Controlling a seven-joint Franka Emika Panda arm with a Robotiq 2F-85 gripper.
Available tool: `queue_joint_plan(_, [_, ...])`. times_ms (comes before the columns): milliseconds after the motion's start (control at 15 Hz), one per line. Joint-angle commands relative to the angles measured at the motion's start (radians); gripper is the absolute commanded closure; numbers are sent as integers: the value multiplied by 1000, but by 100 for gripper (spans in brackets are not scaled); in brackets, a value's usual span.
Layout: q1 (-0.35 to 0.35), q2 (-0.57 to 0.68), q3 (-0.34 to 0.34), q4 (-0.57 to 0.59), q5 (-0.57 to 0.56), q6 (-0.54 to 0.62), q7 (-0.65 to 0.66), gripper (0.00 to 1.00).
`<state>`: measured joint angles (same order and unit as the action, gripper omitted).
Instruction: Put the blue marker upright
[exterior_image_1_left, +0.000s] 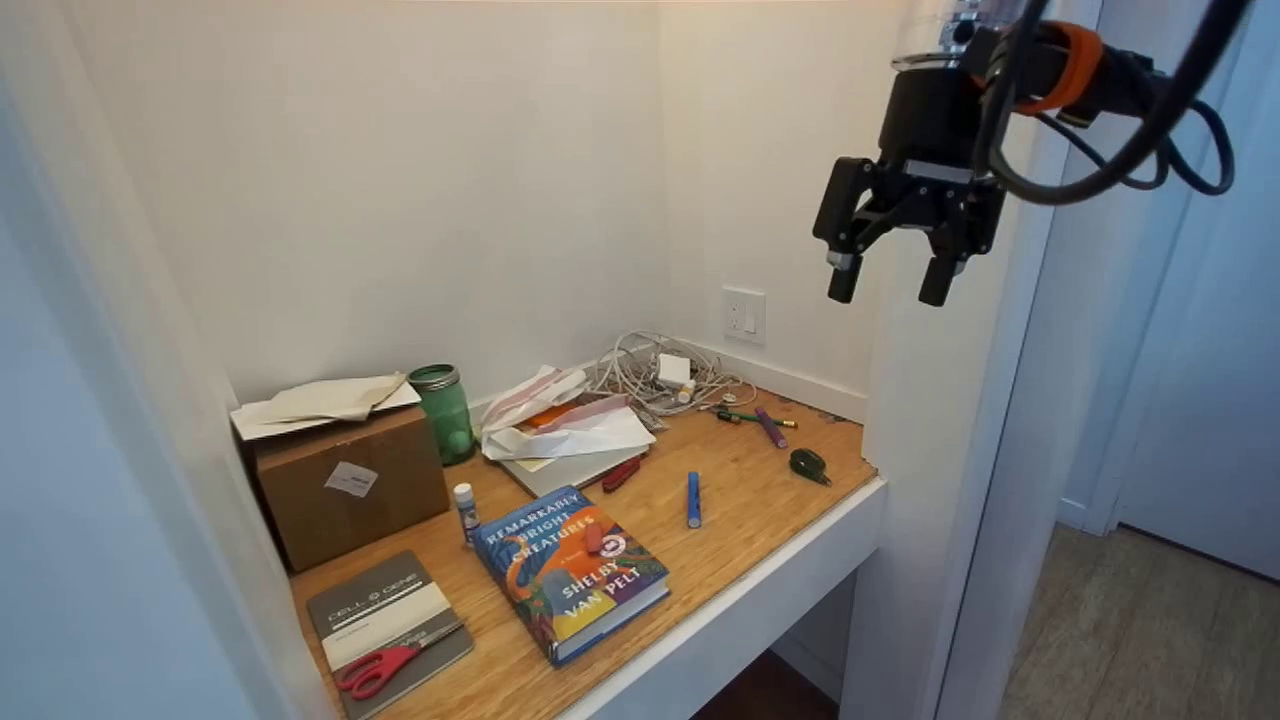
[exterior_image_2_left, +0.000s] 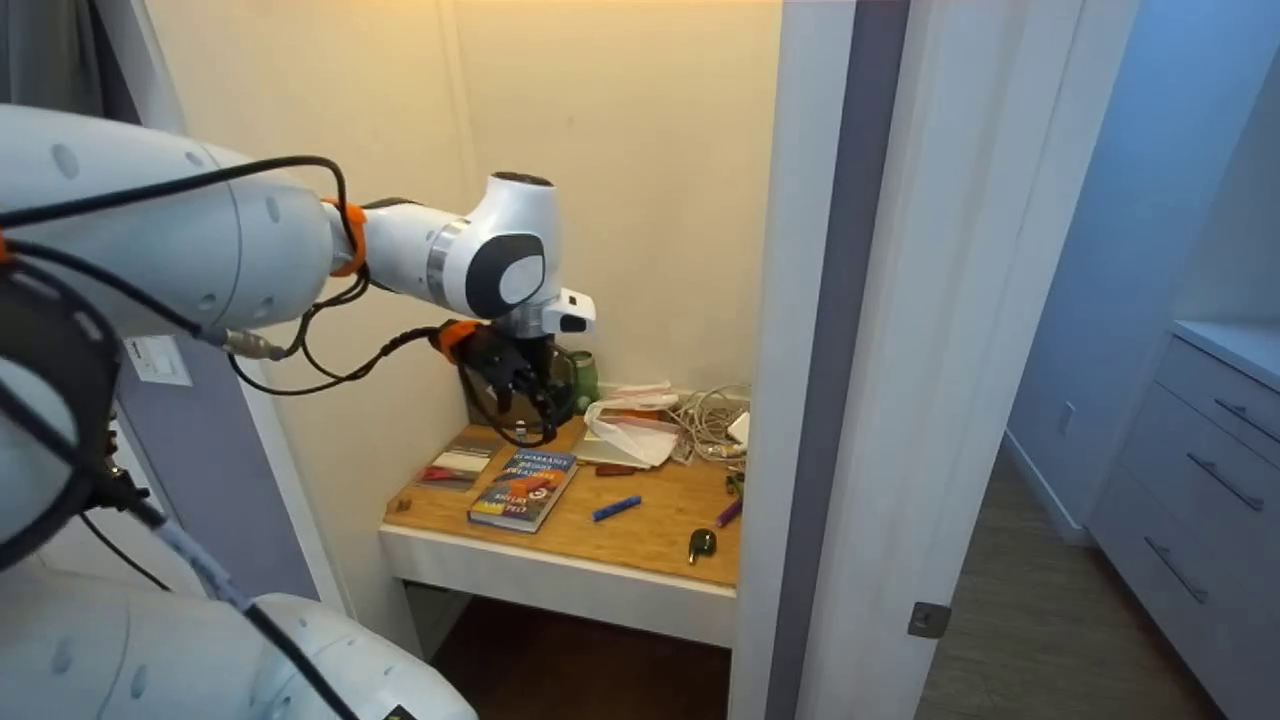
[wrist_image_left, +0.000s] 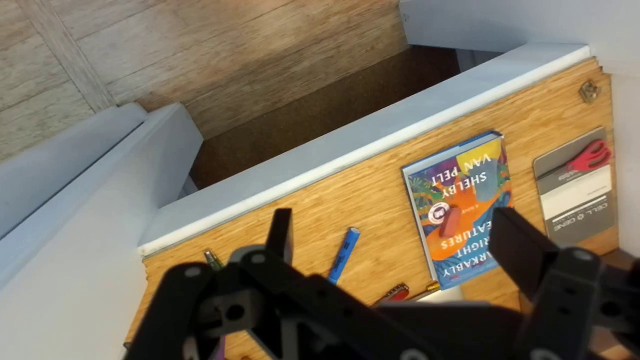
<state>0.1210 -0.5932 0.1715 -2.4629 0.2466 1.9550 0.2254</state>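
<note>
Biggest thing by a mile is the white robot arm (exterior_image_2_left: 150, 250), hogging the left side of the frame in an exterior view. Next up is the wooden desk (exterior_image_1_left: 745, 475), lower middle in both exterior views. In an exterior view, a cardboard box (exterior_image_1_left: 405, 490) sits left of center, and there's a tangle of pale cables (exterior_image_1_left: 645, 385) near the middle. The black gripper (exterior_image_1_left: 889, 285) hangs in the upper right, well above the desk, fingers spread wide. The blue-covered book (exterior_image_1_left: 570, 570) lies flat at lower middle, a gray notebook (exterior_image_1_left: 350, 625) is at lower left, and a green jar (exterior_image_1_left: 443, 410) stands just right of the box. Red scissors (exterior_image_1_left: 398, 656) rest on the notebook. Now the blue marker (exterior_image_1_left: 693, 500): lying on its side on the desk, lower middle, right of the book and apart from it. Up and to the right is a purple marker (exterior_image_1_left: 771, 428), then a dark green lump (exterior_image_1_left: 808, 465) near the desk's edge. Tiniest: a red block (exterior_image_1_left: 594, 540) on the book's cover.
</note>
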Motion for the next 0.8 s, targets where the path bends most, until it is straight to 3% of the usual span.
queue_joint_plan(0, [-12,150,90,160,-77,-21,102,0])
queue_joint_plan(200, [-55,252,169,271,-219,-5,295,0])
queue_joint_plan(467, [-66,404,216,449,-373,-101,543,0])
queue_joint_plan(533, [-53,439,213,486,-395,-126,569,0])
queue_joint_plan(600, [-21,345,169,374,-348,-61,495,0])
queue_joint_plan(733, [-11,376,161,396,-354,-67,504,0])
